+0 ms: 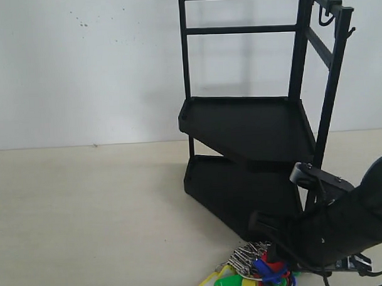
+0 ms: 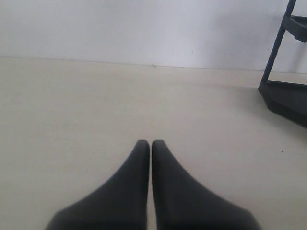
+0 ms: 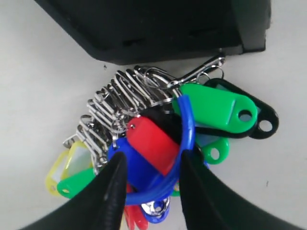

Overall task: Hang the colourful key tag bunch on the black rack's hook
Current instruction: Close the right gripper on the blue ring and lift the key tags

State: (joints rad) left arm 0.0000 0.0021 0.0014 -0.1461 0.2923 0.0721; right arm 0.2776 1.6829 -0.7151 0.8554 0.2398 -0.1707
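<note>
The colourful key tag bunch (image 1: 246, 276) lies on the table just in front of the black rack (image 1: 247, 125). Up close the key tag bunch (image 3: 144, 134) shows red, blue, green and yellow tags, metal clips and a blue loop, beside the rack's base (image 3: 158, 28). My right gripper (image 3: 151, 160) is down over it and open, its fingers straddling the blue loop and the red and blue tags. The right gripper (image 1: 272, 265) sits low at the front right. My left gripper (image 2: 151, 143) is shut on nothing, above bare table.
Small hooks (image 1: 325, 16) hang from the rack's top rail at the upper right. Two angled trays (image 1: 243, 191) fill the rack's lower half. A corner of the rack (image 2: 287, 98) shows in the left wrist view. A white wall stands behind the pale table (image 1: 87, 215).
</note>
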